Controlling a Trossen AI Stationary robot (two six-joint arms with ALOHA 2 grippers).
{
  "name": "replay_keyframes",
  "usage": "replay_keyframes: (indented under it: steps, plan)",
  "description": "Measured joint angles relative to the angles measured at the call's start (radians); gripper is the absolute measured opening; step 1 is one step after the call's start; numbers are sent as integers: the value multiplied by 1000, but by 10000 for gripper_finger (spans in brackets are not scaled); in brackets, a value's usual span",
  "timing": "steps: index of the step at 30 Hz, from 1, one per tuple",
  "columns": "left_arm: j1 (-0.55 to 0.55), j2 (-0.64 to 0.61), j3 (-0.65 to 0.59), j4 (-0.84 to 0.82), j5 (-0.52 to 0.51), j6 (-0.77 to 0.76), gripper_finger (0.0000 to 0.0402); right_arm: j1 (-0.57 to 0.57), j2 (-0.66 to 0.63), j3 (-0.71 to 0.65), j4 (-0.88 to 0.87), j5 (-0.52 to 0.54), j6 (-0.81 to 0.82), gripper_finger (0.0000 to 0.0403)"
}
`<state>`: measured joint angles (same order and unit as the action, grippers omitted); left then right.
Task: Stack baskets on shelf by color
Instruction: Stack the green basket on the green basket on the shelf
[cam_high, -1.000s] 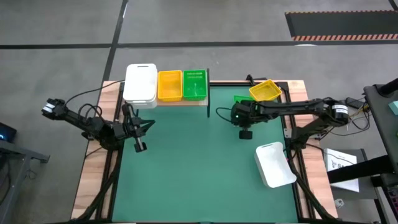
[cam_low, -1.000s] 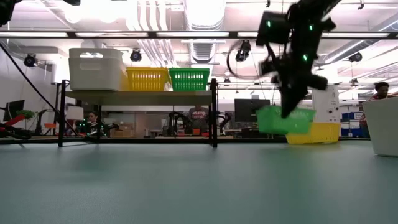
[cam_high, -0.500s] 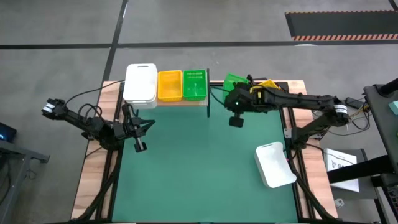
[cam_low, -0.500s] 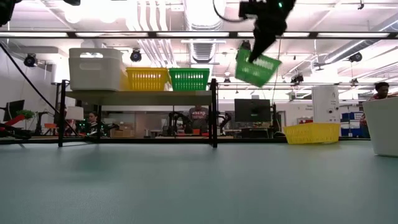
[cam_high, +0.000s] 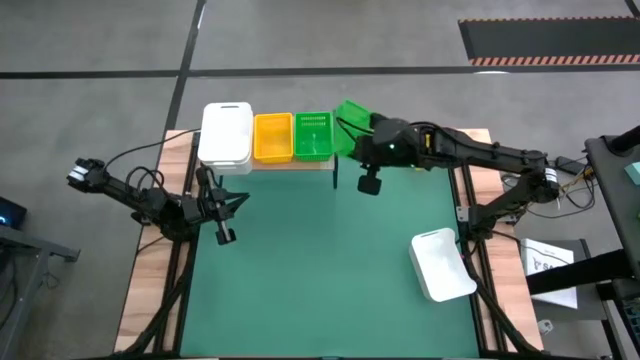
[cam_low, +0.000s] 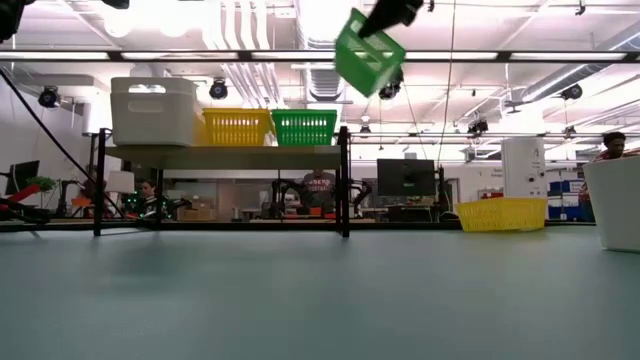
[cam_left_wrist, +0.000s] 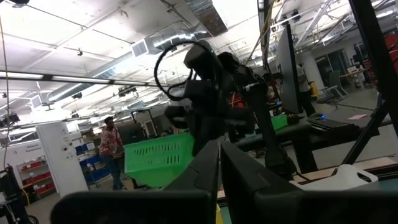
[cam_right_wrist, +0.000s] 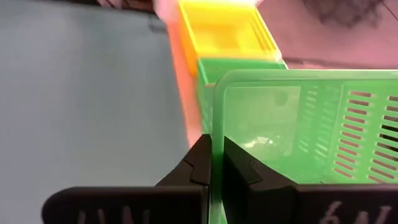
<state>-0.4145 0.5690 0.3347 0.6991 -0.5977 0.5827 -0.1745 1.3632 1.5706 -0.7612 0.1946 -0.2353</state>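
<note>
On the wooden shelf (cam_high: 290, 165) at the table's far left stand a white basket (cam_high: 225, 135), a yellow basket (cam_high: 273, 136) and a green basket (cam_high: 313, 135) in a row. My right gripper (cam_right_wrist: 214, 163) is shut on a second green basket (cam_low: 368, 52), high above the shelf's right end (cam_low: 343, 150). Another yellow basket (cam_low: 497, 213) rests on the mat at the far right. Another white basket (cam_high: 440, 263) sits at the near right. My left gripper (cam_left_wrist: 219, 163) waits shut over the table's left part, holding nothing. My right gripper pinches one side wall of the green basket at its top rim (cam_right_wrist: 216, 134), one finger inside the basket and one outside. The fingers (cam_right_wrist: 242, 169) come slanting down from the table's right side. The basket hangs tilted, lifted clear of table and shelf.
The shelf stands on thin black posts (cam_low: 345, 180) with open room beneath it. The green mat (cam_high: 320, 270) is bare through its middle. A person (cam_low: 612, 145) stands in the room beyond the table's right side.
My right gripper has risen steeply and swung toward the far left, toward the shelf, staying shut. The green basket has gone up with it from just above the mat beside the yellow basket to above shelf height, and it has tipped over as it rose.
</note>
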Motion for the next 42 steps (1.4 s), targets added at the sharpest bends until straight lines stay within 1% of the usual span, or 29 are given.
replay_keyframes:
  steps: [2,4,10,12,19,21,24,25,34,38,42]
  plan:
    - [0,0,0,0,0,0,2,0,0,0,46,-41,-2,9]
    - [0,0,0,0,0,0,2,0,2,0,87,-61,-13,9]
    - [0,0,0,0,0,0,2,0,46,0,183,-64,-53,9]
    - [0,0,0,0,0,0,2,0,68,4,189,-65,-71,9]
    - [0,0,0,0,0,0,1,-2,188,93,195,-63,-116,9]
    - [0,0,0,0,0,0,2,-3,228,139,191,-31,-117,9]
    - [0,0,0,0,0,0,2,-2,289,218,156,63,-118,9]
    - [0,0,0,0,0,0,1,-3,309,245,139,77,-118,9]
    - [0,0,0,0,0,0,2,-6,470,504,-124,92,-93,9]
    - [0,0,0,-1,0,0,2,-19,505,562,-164,95,-90,9]
    - [0,0,0,-1,0,0,2,-36,511,567,-170,94,-100,9]
